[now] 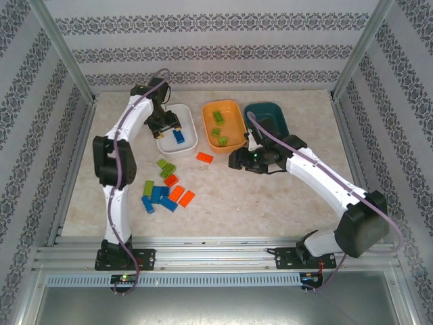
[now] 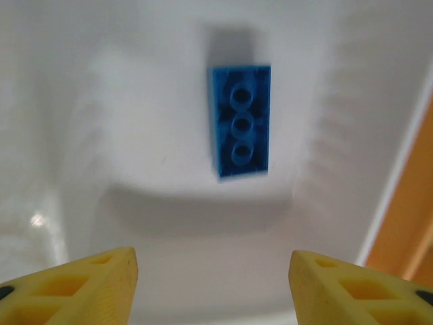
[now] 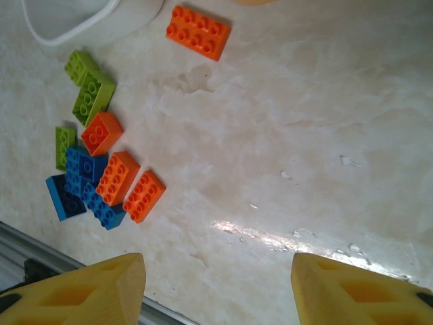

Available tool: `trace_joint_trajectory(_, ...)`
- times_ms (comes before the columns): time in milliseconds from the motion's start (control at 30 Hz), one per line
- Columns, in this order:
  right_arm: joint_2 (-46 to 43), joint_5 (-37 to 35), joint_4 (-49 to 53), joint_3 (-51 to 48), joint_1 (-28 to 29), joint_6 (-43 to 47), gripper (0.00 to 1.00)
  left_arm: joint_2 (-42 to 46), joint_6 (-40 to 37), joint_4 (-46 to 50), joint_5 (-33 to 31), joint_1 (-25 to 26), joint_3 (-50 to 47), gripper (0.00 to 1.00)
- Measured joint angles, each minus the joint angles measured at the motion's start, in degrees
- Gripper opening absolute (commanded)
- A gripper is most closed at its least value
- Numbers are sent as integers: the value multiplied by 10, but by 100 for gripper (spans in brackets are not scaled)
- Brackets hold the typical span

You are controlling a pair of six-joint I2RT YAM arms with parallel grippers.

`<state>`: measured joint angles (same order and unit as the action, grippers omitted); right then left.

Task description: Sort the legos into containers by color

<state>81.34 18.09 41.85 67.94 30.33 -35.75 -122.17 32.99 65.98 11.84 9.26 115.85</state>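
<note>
The left gripper hangs just above the white dish, its yellow fingers spread about halfway with nothing between them. Below it a blue brick lies flat and free on the dish floor, studs down, so this reads as the drop-off end of a carry: jaws parted, brick already where blue belongs.

The white dish sits toward the far edge of the counter, left of centre. Beside it to the right is the orange dish, which holds a few lime green bricks, and next along is the dark teal dish, partly covered by the right arm; its contents I cannot make out.

The right gripper hovers over bare counter near the middle, fingers likewise apart and empty. A single orange brick lies just near of the orange and white dishes. The unsorted pile of blue, orange and green bricks rests closer to the left edge, probably the next source for either arm.
</note>
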Motion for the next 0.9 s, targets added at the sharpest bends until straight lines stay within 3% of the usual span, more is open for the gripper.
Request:
trace_joint_trajectory(233,20,13,-2,6,7,9,59,330,-3,-8,-57,5,-320,63)
trace_joint_trajectory(433,34,26,-14,6,10,15,59,496,56,-9,-58,5,-554,63)
trace_joint_trajectory(633,53,37,-16,6,22,17,59,537,112,-41,-36,5,-688,63)
trace_joint_trajectory(900,54,39,-15,6,22,21,59,516,143,-107,-15,5,-733,62)
